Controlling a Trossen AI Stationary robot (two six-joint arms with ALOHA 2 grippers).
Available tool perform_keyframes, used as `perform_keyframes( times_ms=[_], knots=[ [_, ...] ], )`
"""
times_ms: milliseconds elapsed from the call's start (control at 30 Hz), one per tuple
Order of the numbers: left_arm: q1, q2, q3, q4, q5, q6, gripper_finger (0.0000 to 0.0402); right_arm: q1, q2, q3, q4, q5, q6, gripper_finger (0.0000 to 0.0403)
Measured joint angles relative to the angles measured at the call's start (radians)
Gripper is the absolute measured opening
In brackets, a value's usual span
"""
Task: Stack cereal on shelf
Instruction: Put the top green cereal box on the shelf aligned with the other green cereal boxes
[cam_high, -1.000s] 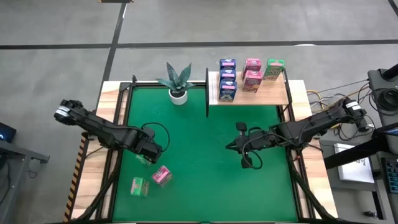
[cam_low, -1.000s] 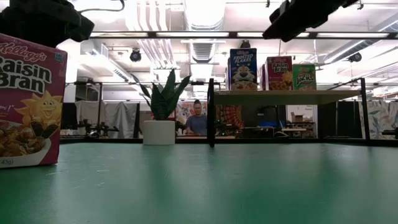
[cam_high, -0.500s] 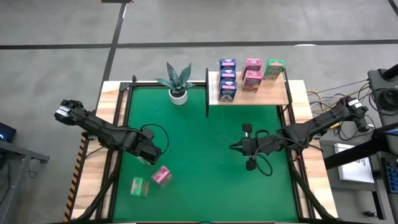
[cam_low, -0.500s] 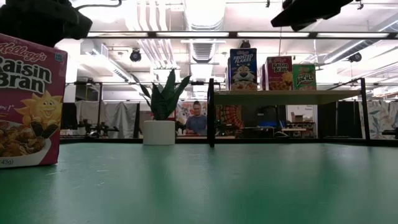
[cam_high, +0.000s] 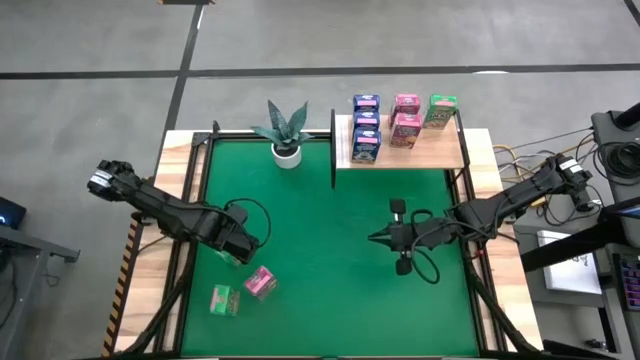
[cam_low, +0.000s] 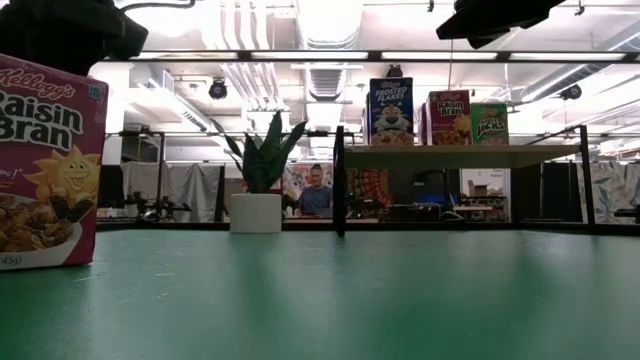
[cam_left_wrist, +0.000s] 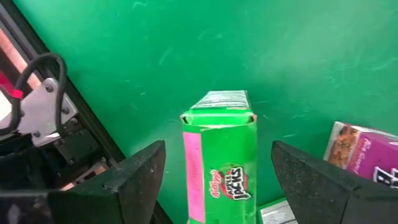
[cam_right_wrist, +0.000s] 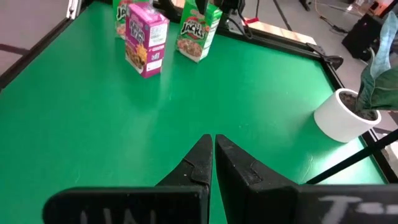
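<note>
Three cereal boxes are on the green mat near its left near corner. One green box (cam_left_wrist: 219, 162) stands between the open fingers of my left gripper (cam_left_wrist: 217, 146), with mat showing on both sides of it. From above, the gripper (cam_high: 238, 243) covers most of this box (cam_high: 230, 257). A pink box (cam_high: 260, 282) and a second green box (cam_high: 224, 299) are nearer the table's near edge. The shelf (cam_high: 440, 152), at the far right, carries three blue boxes (cam_high: 365, 125), two pink (cam_high: 405, 120) and one green (cam_high: 441, 110). My right gripper (cam_high: 378, 238) hovers shut over mid-mat.
A potted plant (cam_high: 286, 135) in a white pot stands at the far edge, left of the shelf's black upright (cam_high: 333, 150). Bare mat (cam_high: 320, 260) lies between the two arms. A person (cam_low: 317, 192) is seen in the room beyond the table.
My right arm has drawn back a little toward the table's right edge and risen slightly, with its gripper still shut. The boxes have not moved.
</note>
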Motion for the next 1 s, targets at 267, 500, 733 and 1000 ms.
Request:
perform_keyframes(
  times_ms=[267,500,733,1000],
  knots=[
    [-0.018,0.0,-0.037,0.046,-0.02,-0.012,0.0263,0.002,0.018,0.0,0.002,0.0,0.0,0.0009],
    [-0.041,0.0,-0.088,0.134,-0.033,-0.028,0.0219,0.006,0.019,-0.002,0.002,0.0,0.001,0.0009],
    [-0.049,0.0,-0.09,0.143,-0.032,-0.026,0.0191,0.006,0.018,-0.002,0.002,0.0,0.008,0.0009],
    [-0.049,0.0,0.017,0.14,-0.084,0.077,0.017,0.013,0.015,-0.01,0.002,0.0,-0.044,0.0009]
  ],
)
